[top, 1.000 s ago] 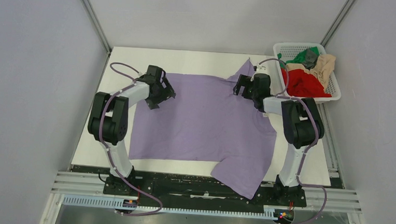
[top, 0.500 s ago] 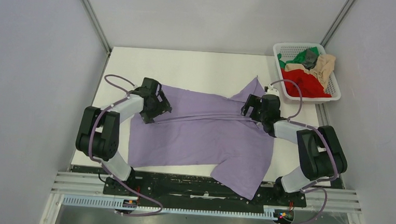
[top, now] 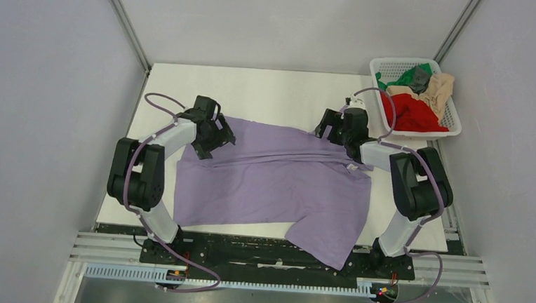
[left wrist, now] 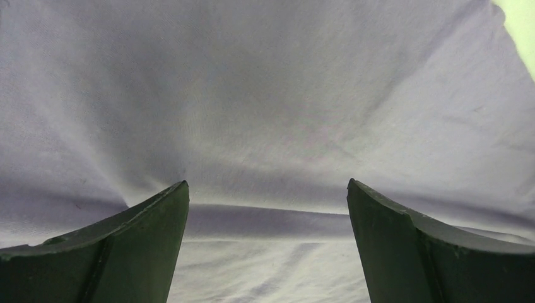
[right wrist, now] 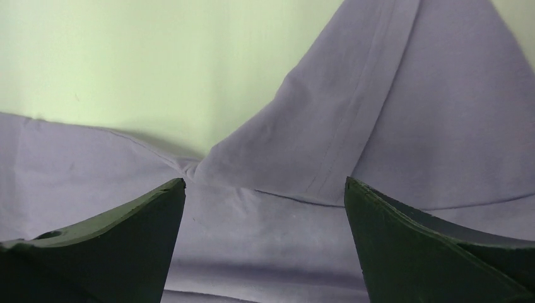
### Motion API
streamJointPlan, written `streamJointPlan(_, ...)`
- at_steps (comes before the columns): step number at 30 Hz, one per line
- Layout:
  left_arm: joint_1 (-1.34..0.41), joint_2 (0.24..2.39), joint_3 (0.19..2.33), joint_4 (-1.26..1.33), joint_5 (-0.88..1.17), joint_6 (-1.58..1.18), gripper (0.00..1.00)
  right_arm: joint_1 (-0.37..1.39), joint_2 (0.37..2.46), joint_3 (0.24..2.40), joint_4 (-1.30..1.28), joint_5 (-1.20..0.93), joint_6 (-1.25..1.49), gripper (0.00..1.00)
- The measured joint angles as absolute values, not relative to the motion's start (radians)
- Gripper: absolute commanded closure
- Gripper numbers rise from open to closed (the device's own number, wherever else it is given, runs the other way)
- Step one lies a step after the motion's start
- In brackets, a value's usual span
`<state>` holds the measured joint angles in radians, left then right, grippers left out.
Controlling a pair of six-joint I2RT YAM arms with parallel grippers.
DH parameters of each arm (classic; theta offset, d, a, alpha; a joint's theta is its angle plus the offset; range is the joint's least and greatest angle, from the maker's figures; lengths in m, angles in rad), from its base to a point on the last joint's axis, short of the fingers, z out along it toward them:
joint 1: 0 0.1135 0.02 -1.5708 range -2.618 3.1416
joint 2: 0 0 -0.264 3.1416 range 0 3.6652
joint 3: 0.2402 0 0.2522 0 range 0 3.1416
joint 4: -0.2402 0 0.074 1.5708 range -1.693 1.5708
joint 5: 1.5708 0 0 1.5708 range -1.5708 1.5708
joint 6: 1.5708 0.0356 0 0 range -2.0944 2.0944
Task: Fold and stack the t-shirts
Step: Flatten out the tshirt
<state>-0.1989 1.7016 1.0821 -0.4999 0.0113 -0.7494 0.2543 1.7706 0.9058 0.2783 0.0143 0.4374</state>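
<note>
A purple t-shirt [top: 277, 187] lies on the white table [top: 269, 88], its far part pushed toward me, with a crease running between the two grippers. One sleeve [top: 326, 243] hangs over the near table edge. My left gripper [top: 213, 137] is open over the shirt's far left corner; in the left wrist view its jaws [left wrist: 268, 189] stand wide apart above purple cloth [left wrist: 265, 113]. My right gripper [top: 331, 131] is open over the far right corner; its jaws [right wrist: 265, 186] stand wide apart above the creased cloth and sleeve [right wrist: 410, 126].
A white basket [top: 379, 63] stands at the table's far right corner, holding a red garment [top: 411, 112], a beige one [top: 441, 88] and green and grey ones. Grey walls close in on both sides. Bare table [right wrist: 126, 57] shows beyond the shirt.
Both grippers pulled the shirt's far edge toward me, rucking the cloth into a crease. They have since stayed open and moved slightly back toward the far side.
</note>
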Motion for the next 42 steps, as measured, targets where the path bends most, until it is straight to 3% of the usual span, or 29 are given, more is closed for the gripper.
streamJointPlan(9, -0.199, 1.71, 1.069, -0.506, 0.01, -0.749, 0.0, 0.265, 1.818, 0.906, 0.279, -0.011, 0.445, 0.02)
streamJointPlan(18, -0.199, 1.737, 1.071, -0.509, 0.008, -0.741, 0.0, 0.272, 1.971, 1.019, 0.45, -0.03, 0.488, 0.02)
streamJointPlan(22, -0.199, 1.747, 1.084, -0.519, 0.008, -0.739, 0.0, 0.301, 2.13, 1.195, 0.57, -0.059, 0.52, 0.02)
streamJointPlan(26, -0.199, 1.755, 1.095, -0.53, 0.007, -0.739, 0.0, 0.334, 2.358, 1.528, 0.674, -0.098, 0.59, 0.02)
streamJointPlan(31, -0.199, 1.758, 1.103, -0.537, 0.0, -0.739, 0.0, 0.352, 2.498, 1.781, 0.709, -0.125, 0.651, 0.02)
streamJointPlan(36, -0.201, 1.758, 1.108, -0.548, -0.023, -0.738, 0.0, 0.349, 2.419, 1.722, 0.641, -0.117, 0.558, 0.02)
streamJointPlan(42, -0.201, 1.751, 1.156, -0.563, -0.066, -0.72, 0.0, 0.339, 2.055, 1.374, 0.42, -0.042, 0.355, 0.02)
